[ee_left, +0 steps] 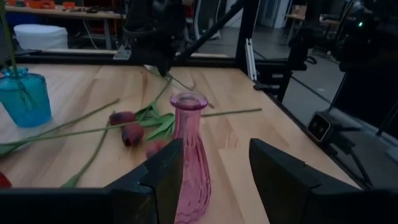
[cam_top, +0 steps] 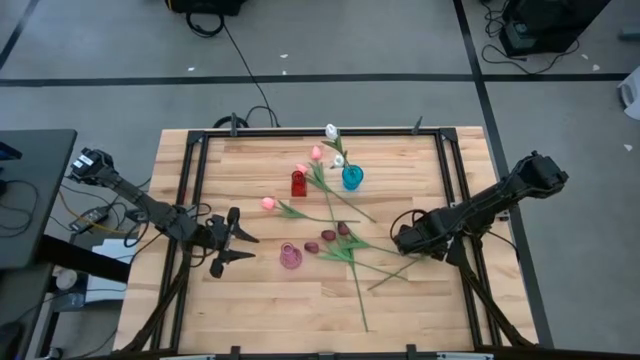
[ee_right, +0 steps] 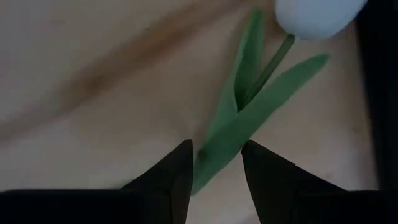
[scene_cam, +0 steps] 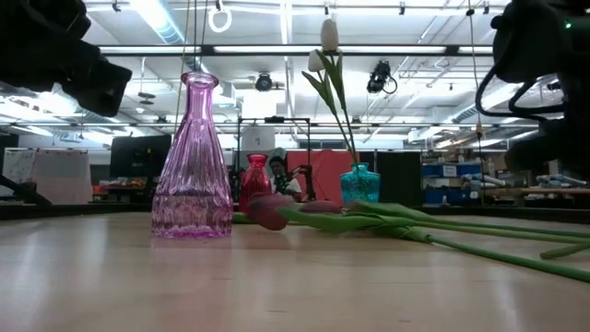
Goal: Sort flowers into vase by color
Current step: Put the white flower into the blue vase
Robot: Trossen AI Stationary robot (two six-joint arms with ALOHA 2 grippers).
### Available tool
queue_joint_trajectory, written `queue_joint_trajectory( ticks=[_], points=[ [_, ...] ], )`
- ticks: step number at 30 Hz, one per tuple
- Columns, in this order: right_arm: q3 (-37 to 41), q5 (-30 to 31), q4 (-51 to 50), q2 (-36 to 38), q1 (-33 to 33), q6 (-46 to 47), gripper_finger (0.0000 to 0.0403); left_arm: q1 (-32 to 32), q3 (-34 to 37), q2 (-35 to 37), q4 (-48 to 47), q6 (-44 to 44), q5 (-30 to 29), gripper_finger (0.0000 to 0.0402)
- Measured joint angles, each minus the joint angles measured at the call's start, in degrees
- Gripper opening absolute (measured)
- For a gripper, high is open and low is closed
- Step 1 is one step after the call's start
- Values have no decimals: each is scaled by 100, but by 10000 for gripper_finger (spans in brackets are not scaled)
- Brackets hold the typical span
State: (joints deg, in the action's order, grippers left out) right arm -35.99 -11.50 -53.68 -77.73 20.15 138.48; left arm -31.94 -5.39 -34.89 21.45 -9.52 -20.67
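Flowers first: a white tulip (ee_right: 314,15) lies flat on the worktop (cam_top: 250,310), its leaf (ee_right: 249,118) running right into the gap of the right gripper (ee_right: 216,149). Those jaws are spread, straddling the leaf base, nothing clamped. Two white blooms already stand in the blue vase (cam_top: 352,179) towards the far edge. The maroon tulips (cam_top: 328,237) lie tangled in the middle, stems crossing, beside the pink vase (cam_top: 290,257). The pink tulips (cam_top: 268,203) are scattered around the red vase (cam_top: 298,184).

Over on the other side, the left gripper (cam_top: 240,246) sits raised, just beside the pink vase, jaws released and holding nothing, the vase's neck framed between them in its wrist view.

Now the danger. If the right jaws pinch only that soft leaf and not the stem, the tulip could swing or slip free on the lift. Its stem seems to run among the maroon stems, so pulling it could drag those along. And the blue vase is narrow and already occupied: a clumsy insertion could tip it or knock out the blooms. The left gripper, so near the pink vase, could nudge it over too.
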Motion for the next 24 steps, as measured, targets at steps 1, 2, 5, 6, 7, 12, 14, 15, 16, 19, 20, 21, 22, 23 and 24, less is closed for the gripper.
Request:
queue_joint_trajectory(
  ticks=[1, 2, 5, 6, 7, 12, 14, 15, 16, 19, 20, 21, 22, 23, 24],
  points=[
    [1, -7, -56, 0, -13, -2, 151, 0, 0, 0, -14, 2, 0, 188],
    [11, -8, -77, 0, -19, -4, 151, 0, 0, 0, -19, 6, 0, 188],
    [102, -109, 85, 0, -36, -3, 151, 1, 0, 0, -26, 4, 56, 188],
    [146, -171, 166, 0, -38, 3, 151, 1, 0, 0, -26, 4, 100, 188],
    [189, -191, 267, 0, -38, 17, 151, 2, 0, 0, -29, 7, 136, 188],
    [344, -203, 548, 22, -45, -6, 151, 1, 0, 2, -34, 2, 197, 188],
    [389, -185, 558, 22, -43, -48, 150, 2, 0, 2, -41, 2, 197, 188],
    [397, -170, 561, 22, -43, -75, 148, 1, 0, 2, -41, 2, 197, 188],
    [402, -164, 562, 22, -43, -117, 144, 1, 0, 1, -43, 2, 197, 188],
    [404, -138, 556, 17, -43, -202, 119, 2, 0, 2, -43, 2, 196, 188],
    [404, -102, 560, 17, -24, -209, 107, 2, 0, 0, -43, 2, 196, 188],
    [404, -41, 568, 15, 2, -220, 92, 2, 0, 2, -43, 2, 195, 188],
    [404, 10, 573, 15, 22, -249, 76, 2, 0, 2, -43, 2, 195, 188],
    [404, 47, 572, 14, 41, -292, 59, 0, 0, 2, -43, 2, 195, 188],
    [404, 89, 565, 11, 63, -316, 42, 1, 0, 1, -43, 2, 195, 188]
  ],
)
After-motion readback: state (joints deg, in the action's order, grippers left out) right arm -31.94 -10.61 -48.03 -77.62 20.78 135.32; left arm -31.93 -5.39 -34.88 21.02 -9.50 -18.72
